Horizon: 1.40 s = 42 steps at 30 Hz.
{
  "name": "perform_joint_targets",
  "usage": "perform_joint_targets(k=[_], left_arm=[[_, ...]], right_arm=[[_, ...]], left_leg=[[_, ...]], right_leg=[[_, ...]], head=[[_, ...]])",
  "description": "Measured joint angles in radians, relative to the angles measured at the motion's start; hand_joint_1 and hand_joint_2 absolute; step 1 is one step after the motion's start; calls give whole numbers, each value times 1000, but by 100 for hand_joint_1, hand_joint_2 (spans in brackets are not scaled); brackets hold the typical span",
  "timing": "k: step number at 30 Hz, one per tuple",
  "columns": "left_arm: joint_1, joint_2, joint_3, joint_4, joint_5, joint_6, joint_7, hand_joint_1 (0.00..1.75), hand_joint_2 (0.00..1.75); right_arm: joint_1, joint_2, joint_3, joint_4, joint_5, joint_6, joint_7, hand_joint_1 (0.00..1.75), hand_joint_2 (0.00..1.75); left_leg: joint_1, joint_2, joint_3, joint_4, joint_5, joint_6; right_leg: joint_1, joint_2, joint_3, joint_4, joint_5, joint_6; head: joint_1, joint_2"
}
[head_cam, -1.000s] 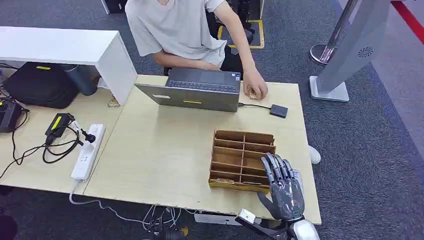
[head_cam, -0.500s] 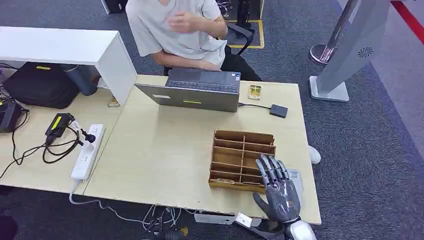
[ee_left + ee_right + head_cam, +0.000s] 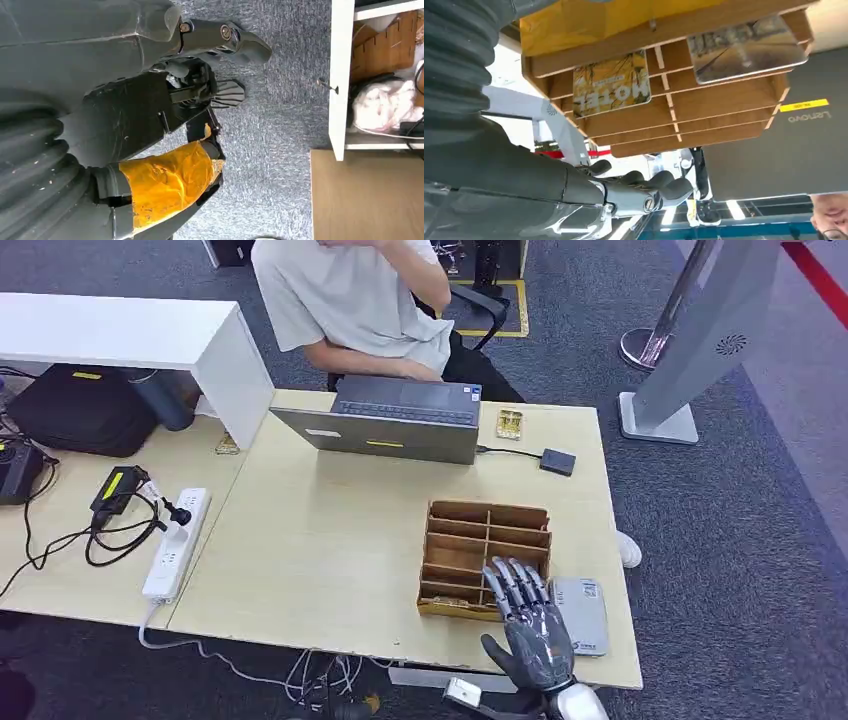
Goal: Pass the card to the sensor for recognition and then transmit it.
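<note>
**Inspector:** Report the fingers first.

**Operator:** I see the right hand (image 3: pixel 530 635) with its fingers (image 3: pixel 512 585) spread and straight, holding nothing. They lie over the near right corner of the wooden rack (image 3: pixel 484 560), fingertips above its front compartments. Of the left hand (image 3: pixel 220 65) I see dark fingers over grey carpet; I cannot tell whether they are apart or curled.

**Inspector:** And the card?

**Operator:** My right wrist view shows a yellow card (image 3: pixel 611 85) lying in one rack compartment, and a second card (image 3: pixel 744 50) in the next. The grey sensor (image 3: pixel 580 615) lies flat on the table (image 3: pixel 320 550), just beside the rack. A laptop (image 3: pixel 395 420) stands at the far edge, a person (image 3: pixel 350 300) seated behind it.
</note>
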<state>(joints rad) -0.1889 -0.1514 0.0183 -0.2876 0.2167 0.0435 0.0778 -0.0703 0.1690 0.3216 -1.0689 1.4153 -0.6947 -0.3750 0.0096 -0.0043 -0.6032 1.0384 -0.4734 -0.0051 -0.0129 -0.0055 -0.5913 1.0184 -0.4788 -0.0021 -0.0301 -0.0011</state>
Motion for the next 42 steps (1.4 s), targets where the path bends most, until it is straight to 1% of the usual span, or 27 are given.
perform_joint_targets(k=[16, 34, 35, 42], left_arm=[[0, -2, 0, 0, -8, -2, -4, 0, 175], [0, 1, 3, 0, -14, -4, -4, 0, 175], [0, 1, 5, 0, -15, -4, -4, 0, 175], [0, 1, 7, 0, -18, -4, -4, 0, 175]], right_arm=[[-17, 3, 14, 24, 3, 0, 60, 0, 175], [-17, -13, 14, 23, -1, 0, 72, 0, 175], [-17, -14, 14, 23, -2, 0, 71, 175, 175], [-18, -16, 14, 26, -29, 0, 68, 175, 175]], left_leg=[[0, 0, 0, 0, 0, 0], [0, 0, 0, 0, 0, 0], [0, 0, 0, 0, 0, 0], [0, 0, 0, 0, 0, 0]], right_leg=[[0, 0, 0, 0, 0, 0], [0, 0, 0, 0, 0, 0], [0, 0, 0, 0, 0, 0], [0, 0, 0, 0, 0, 0]], head=[[0, 0], [0, 0], [0, 0], [0, 0]])
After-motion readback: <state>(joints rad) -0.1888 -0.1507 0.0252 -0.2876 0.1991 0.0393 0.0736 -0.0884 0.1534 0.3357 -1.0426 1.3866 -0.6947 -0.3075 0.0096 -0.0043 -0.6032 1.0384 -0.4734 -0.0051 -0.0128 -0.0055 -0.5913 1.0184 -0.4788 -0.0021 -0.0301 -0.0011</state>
